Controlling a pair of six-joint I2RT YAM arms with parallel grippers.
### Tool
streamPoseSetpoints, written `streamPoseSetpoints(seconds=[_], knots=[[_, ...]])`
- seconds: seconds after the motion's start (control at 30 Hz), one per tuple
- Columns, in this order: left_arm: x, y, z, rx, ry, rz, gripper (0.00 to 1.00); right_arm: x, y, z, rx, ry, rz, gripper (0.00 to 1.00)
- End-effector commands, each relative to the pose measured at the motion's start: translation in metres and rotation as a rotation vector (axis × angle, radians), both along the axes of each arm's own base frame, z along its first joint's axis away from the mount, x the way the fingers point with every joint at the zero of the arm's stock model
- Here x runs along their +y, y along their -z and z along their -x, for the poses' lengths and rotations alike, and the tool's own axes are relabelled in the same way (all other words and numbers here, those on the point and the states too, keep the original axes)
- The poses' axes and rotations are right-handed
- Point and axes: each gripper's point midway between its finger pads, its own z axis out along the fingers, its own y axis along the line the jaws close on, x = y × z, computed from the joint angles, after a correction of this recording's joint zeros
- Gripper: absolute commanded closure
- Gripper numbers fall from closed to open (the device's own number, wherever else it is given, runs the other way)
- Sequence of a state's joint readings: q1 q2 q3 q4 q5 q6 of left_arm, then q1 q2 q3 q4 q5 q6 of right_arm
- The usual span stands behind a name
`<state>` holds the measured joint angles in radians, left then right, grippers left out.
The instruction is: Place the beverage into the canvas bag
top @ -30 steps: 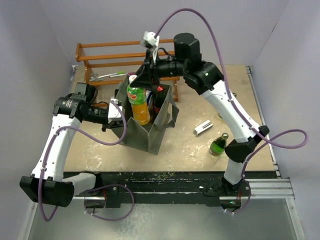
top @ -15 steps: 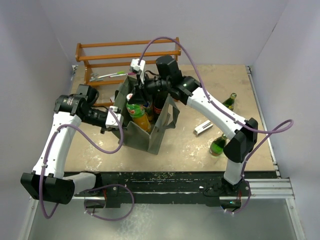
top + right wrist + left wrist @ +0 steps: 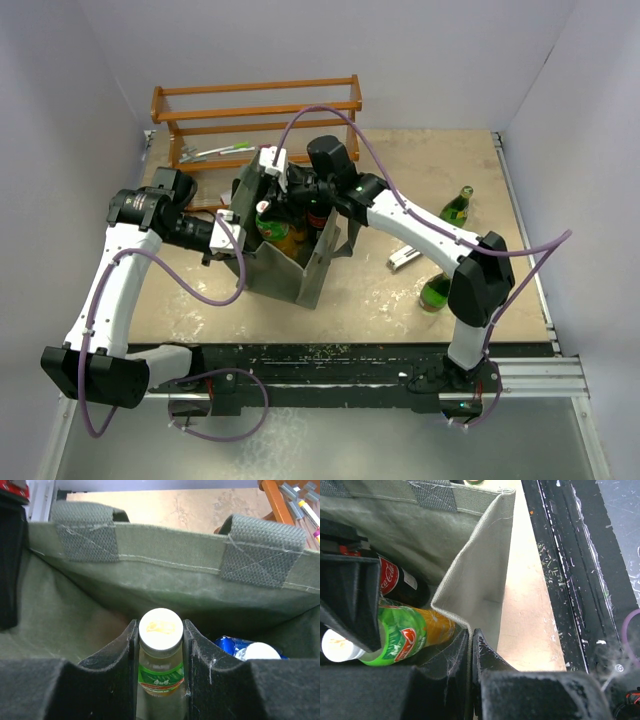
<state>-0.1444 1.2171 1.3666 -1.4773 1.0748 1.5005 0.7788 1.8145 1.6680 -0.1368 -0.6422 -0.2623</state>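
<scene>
The grey-green canvas bag (image 3: pixel 300 268) stands open left of the table's middle. My right gripper (image 3: pixel 268 200) is inside its mouth, shut on the neck of an orange drink bottle (image 3: pixel 272 226) with a green label and white cap (image 3: pixel 160 627). In the right wrist view my gripper (image 3: pixel 160 636) clamps just under the cap, with the bag's wall (image 3: pixel 165 582) behind. My left gripper (image 3: pixel 231 233) is shut on the bag's near-left rim; in the left wrist view it (image 3: pixel 471 636) pinches the fabric edge (image 3: pixel 480 590), and the bottle (image 3: pixel 405 637) hangs inside the bag.
A cola bottle (image 3: pixel 316 208) and a blue-labelled bottle (image 3: pixel 250 651) stand in the bag. Two green glass bottles (image 3: pixel 437 290) (image 3: pixel 457 205) and a small white object (image 3: pixel 405 256) are on the table to the right. A wooden rack (image 3: pixel 255 120) stands at the back.
My right gripper has come down with the orange drink bottle, which has sunk from above the rim into the bag. My left gripper has kept its hold on the rim.
</scene>
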Motion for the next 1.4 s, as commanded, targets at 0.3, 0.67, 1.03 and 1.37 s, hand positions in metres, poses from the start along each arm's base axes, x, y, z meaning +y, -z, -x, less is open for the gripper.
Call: streamPoseSetpoints(seconds=[0.3, 0.67, 1.03, 1.37], knots=[[-0.013, -0.030, 0.010, 0.027, 0.009, 0.129, 0.92, 0.003, -0.014, -0.001, -0.291, -0.096, -0.085, 1.00], [-0.012, -0.022, 0.005, 0.038, -0.022, 0.110, 0.89, -0.009, 0.028, -0.010, -0.279, -0.043, 0.033, 0.84], [-0.008, -0.020, 0.001, 0.035, -0.068, 0.088, 0.83, -0.013, -0.015, -0.012, -0.270, 0.004, 0.017, 0.36], [-0.008, -0.018, -0.003, 0.038, -0.085, 0.084, 0.81, -0.029, -0.070, 0.010, -0.261, 0.026, -0.072, 0.22]])
